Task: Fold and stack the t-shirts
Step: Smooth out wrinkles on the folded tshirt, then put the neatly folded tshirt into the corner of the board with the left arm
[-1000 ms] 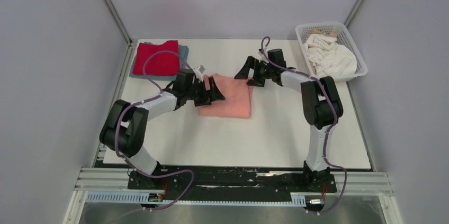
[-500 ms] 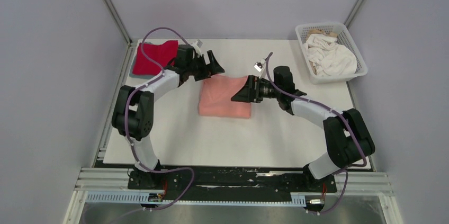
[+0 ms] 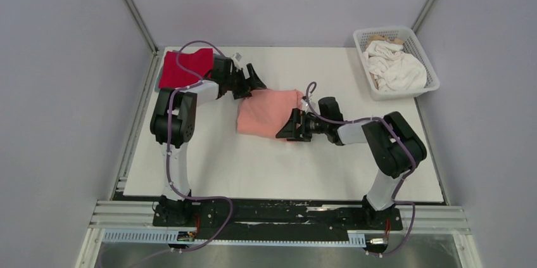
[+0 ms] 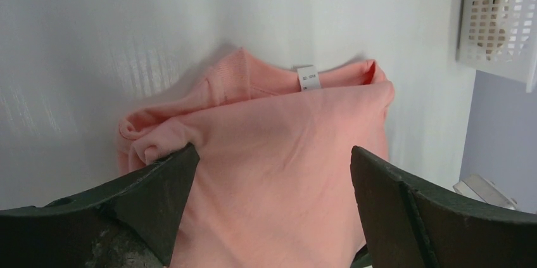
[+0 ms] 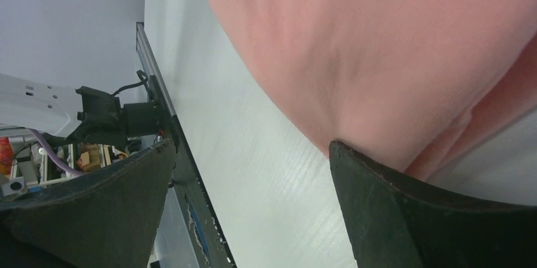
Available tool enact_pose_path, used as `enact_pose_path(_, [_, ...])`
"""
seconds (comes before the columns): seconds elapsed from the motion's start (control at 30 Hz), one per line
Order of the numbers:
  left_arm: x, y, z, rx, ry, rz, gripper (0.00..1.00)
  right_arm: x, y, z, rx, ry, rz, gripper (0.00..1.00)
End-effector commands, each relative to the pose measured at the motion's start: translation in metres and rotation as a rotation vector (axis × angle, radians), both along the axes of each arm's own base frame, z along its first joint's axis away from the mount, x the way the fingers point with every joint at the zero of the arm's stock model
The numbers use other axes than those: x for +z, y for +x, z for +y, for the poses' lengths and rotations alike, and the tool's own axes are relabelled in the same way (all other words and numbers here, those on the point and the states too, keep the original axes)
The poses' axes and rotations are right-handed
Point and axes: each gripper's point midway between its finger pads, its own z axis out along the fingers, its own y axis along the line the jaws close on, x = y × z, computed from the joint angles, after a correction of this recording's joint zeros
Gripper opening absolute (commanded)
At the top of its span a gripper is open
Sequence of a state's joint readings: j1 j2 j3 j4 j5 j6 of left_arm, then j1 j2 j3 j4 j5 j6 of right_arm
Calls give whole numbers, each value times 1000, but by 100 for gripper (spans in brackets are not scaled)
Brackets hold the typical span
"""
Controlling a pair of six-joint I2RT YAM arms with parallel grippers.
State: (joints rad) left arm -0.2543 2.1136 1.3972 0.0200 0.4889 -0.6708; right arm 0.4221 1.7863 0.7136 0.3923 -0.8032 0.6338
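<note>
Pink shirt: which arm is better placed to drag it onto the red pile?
Probably left: the left tool, open, sits at the pink shirt's far corner beside the red pile; the right tool is farther off.

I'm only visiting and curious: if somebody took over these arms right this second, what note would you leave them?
Left end effector: open, holding nothing, at the far left corner of the pink shirt.
Right end effector: open, low at that shirt's near right edge.
Done: the red shirt lies folded at the far left corner of the table. The pink shirt is folded but rumpled, mid-table.
Left: probably tidy the pink shirt and stack it on the red one, then fold the white shirts heaped in the basket.
</note>
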Motion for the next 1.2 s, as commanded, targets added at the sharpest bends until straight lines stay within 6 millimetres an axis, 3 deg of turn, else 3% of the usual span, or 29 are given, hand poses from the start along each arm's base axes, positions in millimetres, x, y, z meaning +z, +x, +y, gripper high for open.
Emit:
enact_pose_path(0.0, [-16, 0, 10, 4, 51, 20, 100, -28, -6, -17, -67, -112, 10, 100])
enact_pose_path(0.07, [-2, 0, 9, -12, 47, 0, 100, -16, -3, -18, -67, -114, -22, 100])
enact_pose_path(0.17, [35, 2, 9, -20, 43, -72, 100, 20, 7, -18, -73, -108, -126, 100])
enact_pose_path(0.27, [64, -2, 19, -7, 97, -135, 100, 60, 12, -26, -125, -111, -241, 100])
enact_pose_path(0.33, [92, -11, 32, 34, 134, -205, 100, 76, 16, -39, -206, -144, -296, 100])
enact_pose_path(0.37, [82, -20, 40, 52, 161, -188, 100, 82, 16, -45, -242, -157, -318, 100])
enact_pose_path(0.4, [90, -22, 50, 98, 195, -214, 100, 84, 15, -51, -273, -169, -330, 100])
enact_pose_path(0.43, [78, -31, 57, 114, 221, -188, 100, 89, 13, -56, -300, -174, -344, 100])
enact_pose_path(0.47, [79, -33, 64, 146, 244, -191, 100, 89, 11, -62, -326, -185, -343, 100])
enact_pose_path(0.57, [54, -49, 72, 159, 274, -107, 100, 86, 3, -69, -351, -195, -338, 100])
enact_pose_path(0.73, [17, -63, 68, 139, 272, 17, 100, 88, -4, -75, -363, -197, -342, 100])
enact_pose_path(0.9, [-4, -73, 57, 108, 234, 86, 100, 88, -8, -76, -363, -200, -340, 100])
enact_pose_path(1.17, [-46, -106, 39, 119, 312, 198, 81, 85, -7, -81, -384, -223, -343, 100])
